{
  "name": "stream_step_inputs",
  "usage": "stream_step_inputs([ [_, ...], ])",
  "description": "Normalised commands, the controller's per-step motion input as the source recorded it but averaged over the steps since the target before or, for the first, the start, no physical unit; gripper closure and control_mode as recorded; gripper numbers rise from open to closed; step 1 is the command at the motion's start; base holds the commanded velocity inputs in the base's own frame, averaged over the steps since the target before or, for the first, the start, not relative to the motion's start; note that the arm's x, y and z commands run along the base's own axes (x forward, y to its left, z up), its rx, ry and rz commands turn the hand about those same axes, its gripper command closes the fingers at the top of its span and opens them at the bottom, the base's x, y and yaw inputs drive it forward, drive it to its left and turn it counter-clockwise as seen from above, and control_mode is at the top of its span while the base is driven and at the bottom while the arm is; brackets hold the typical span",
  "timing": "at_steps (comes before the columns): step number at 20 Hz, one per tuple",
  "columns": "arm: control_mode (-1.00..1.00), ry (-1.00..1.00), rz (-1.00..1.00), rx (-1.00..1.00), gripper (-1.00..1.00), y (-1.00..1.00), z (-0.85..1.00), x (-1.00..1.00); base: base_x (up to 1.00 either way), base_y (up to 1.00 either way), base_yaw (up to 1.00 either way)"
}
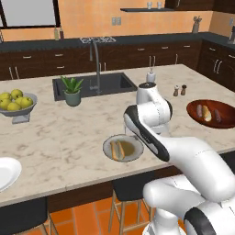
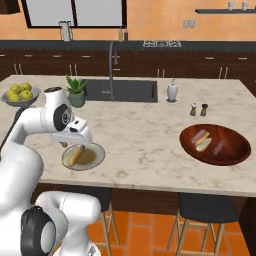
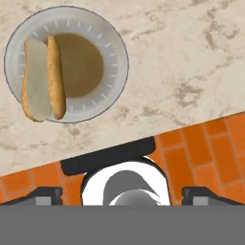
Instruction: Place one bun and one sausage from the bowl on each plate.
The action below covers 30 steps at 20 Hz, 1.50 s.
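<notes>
Currently the fingers [image 3: 122, 196] stand wide apart with nothing between them, hanging above the front edge of the marble bench [image 1: 59, 137]; the two dark tips sit at opposite sides of the hand view's bottom edge. One plate [image 3: 109, 72] lies on the bench near that front edge, just below the wrist in both base views. On it a bun [image 3: 36, 81], split-top and pale, lies with its two halves side by side; both rest on the plate's side away from its darker centre, and the bun's end overhangs the rim slightly. A second plate [image 1: 7, 172], white and bare, sits at the far left of the left base view, partly cut off by the frame. The bowl [image 2: 235, 150] of dark wood sits well apart toward the right end of the bench, holding a bun [image 2: 202, 145] with a sausage on each side of it [image 2: 200, 136] [image 2: 219, 147]. Beyond the bowl stand salt and pepper shakers [image 2: 198, 109]. A potted plant [image 1: 72, 90] and a footed fruit bowl [image 1: 17, 103] stand to the left of the sink [image 1: 114, 82].
</notes>
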Motion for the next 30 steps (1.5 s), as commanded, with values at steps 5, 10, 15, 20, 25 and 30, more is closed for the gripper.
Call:
stream_step_inputs([
  [5,-1.0,0.0,0.0,-0.01,-1.0,0.0,-0.02,-0.02,0.0,0.0,0.0],
  [10,1.0,0.0,0.0,0.0,-1.0,-0.01,0.0,0.0,-0.09,-0.72,0.01],
  [15,1.0,0.0,0.0,0.0,-1.0,0.0,0.0,0.0,0.0,-1.0,0.0],
  [20,1.0,0.0,0.0,0.0,-1.0,0.0,0.0,0.0,0.08,-0.98,0.0],
  [25,1.0,0.0,0.0,0.0,-1.0,0.0,0.0,0.0,0.34,-0.52,0.0],
  [30,1.0,0.0,0.0,0.0,-1.0,0.0,0.0,0.0,0.19,-0.73,0.05],
])
